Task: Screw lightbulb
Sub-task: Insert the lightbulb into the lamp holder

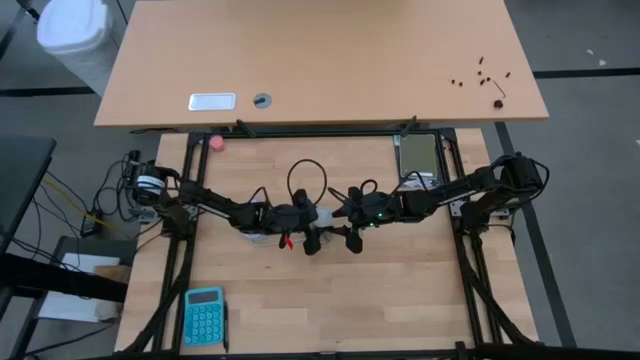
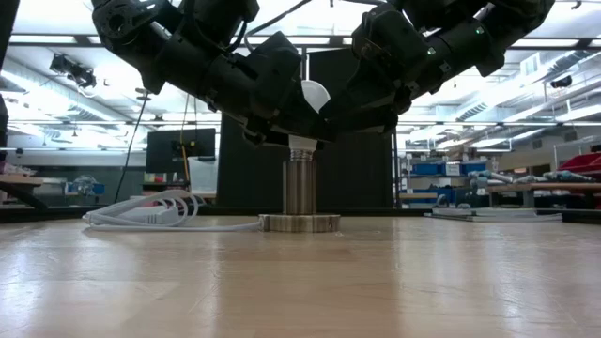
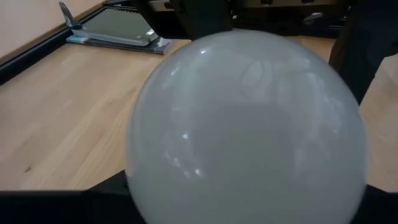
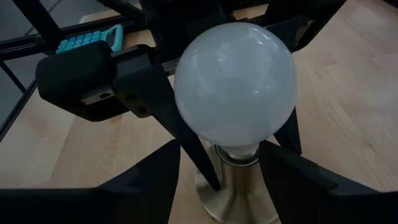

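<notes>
The bulb (image 4: 235, 87) stands upright at the middle of the table (image 1: 400, 290), its neck seated in the top of a metal socket (image 2: 300, 186) that rises from a round flat base (image 2: 300, 222) resting on the wood. In the low view only a part of the white globe shows between the two arms, with the threaded neck just above the socket's rim. Both grippers meet at the bulb. The left gripper (image 4: 186, 134) reaches in from the left side in the high view, its dark fingers (image 4: 163, 106) spread to either side of the globe; one finger runs down along the bulb toward the socket, but whether they press on the glass cannot be told. The right gripper (image 4: 217, 180) comes in from the right, its fingers (image 4: 143, 180) apart on either side of the socket and the bulb's neck, closed on what is between them. In the left wrist view the globe fills about half the picture. A white cord (image 2: 160, 211) lies coiled on the table beside the socket base. A teal calculator (image 1: 204, 314) lies near the table's front left corner, and a small pink ball (image 1: 216, 142) sits near the back left edge, both well apart from the bulb.
</notes>
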{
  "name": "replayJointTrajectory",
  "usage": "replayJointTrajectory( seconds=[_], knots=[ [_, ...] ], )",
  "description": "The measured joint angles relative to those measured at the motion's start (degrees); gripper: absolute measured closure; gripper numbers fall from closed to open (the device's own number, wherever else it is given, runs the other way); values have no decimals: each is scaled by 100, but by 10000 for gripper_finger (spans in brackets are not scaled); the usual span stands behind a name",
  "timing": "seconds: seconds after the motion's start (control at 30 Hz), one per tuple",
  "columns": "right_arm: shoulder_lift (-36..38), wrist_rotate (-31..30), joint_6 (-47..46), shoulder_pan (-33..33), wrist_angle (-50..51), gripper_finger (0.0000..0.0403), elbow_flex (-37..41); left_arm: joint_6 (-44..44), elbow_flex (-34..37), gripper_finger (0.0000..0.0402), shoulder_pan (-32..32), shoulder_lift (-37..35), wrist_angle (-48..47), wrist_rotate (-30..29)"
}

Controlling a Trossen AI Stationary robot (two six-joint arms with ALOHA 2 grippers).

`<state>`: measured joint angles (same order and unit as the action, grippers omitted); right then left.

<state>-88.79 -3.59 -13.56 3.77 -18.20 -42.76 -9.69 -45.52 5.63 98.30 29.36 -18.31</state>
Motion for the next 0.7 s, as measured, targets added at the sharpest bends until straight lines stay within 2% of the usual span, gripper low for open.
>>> replayJointTrajectory(
  seconds=[0.4,0.7],
  knots=[
    [4,35,0,2,33,173,0,-123,0,152,0,0,-420,-33],
    [5,35,13,2,120,173,0,61,0,79,32,-13,-420,-50]
  ],
)
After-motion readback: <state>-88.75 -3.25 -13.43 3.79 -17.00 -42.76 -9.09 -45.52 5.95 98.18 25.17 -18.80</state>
